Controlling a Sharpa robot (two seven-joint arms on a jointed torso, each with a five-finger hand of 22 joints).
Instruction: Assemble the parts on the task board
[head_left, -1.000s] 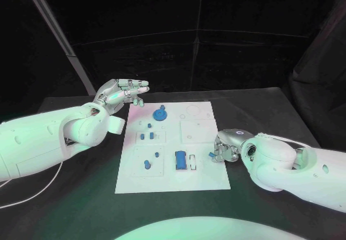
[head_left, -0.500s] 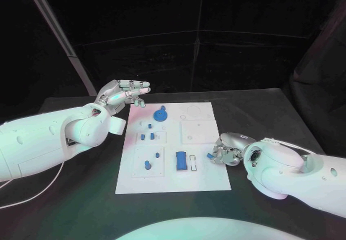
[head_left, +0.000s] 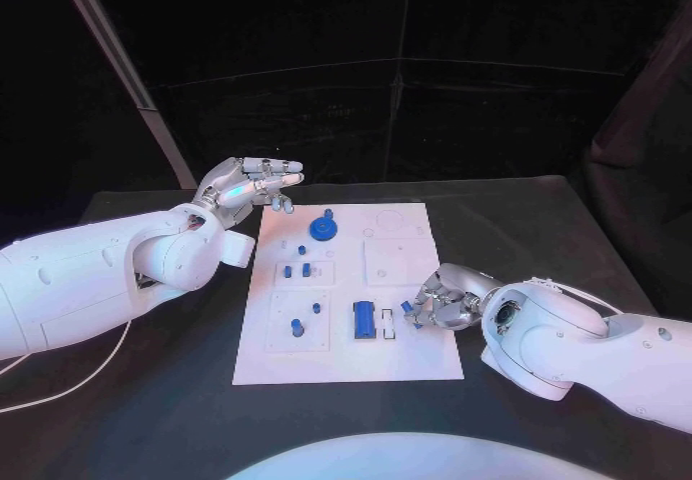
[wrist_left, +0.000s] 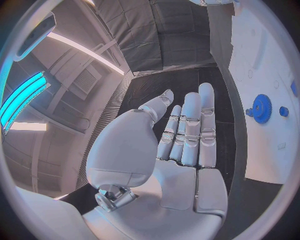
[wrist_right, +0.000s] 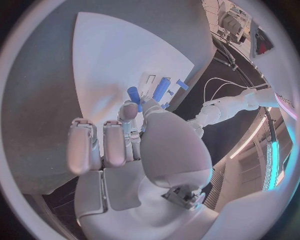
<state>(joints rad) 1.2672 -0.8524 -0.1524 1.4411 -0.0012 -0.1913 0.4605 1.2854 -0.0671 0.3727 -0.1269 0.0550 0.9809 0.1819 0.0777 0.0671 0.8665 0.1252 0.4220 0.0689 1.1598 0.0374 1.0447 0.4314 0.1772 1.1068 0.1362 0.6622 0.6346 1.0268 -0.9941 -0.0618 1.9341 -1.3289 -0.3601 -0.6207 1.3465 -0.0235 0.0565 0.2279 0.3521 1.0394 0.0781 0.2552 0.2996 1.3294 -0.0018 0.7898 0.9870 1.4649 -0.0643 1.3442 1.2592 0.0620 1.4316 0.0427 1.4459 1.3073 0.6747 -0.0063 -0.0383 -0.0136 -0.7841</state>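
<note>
since a second ago the right hand (head_left: 444, 303) has slid in from the board's right margin toward the middle, and it now sits over the right edge of the task board (head_left: 353, 370), pinching a small blue part (wrist_right: 134, 94) between thumb and a fingertip while its other fingers curl in toward the palm. the left hand (head_left: 248, 182) has hardly shifted: it hovers off the board's far left corner, fingers extended side by side and holding nothing. what matters for the coming move is how the held part lies to the blue block (head_left: 364, 318) standing on the board with a pale slot (head_left: 387, 324) just beside it. both lie just to the left of the right hand, on its thumb side, with their long axes running from the near edge toward the far edge. the right hand is by far the nearer; the left is well apart, closer to the blue gear (head_left: 325, 228) at the far end. seating the part probably calls for a short move leftward, though which socket it belongs to cannot be told.
</note>
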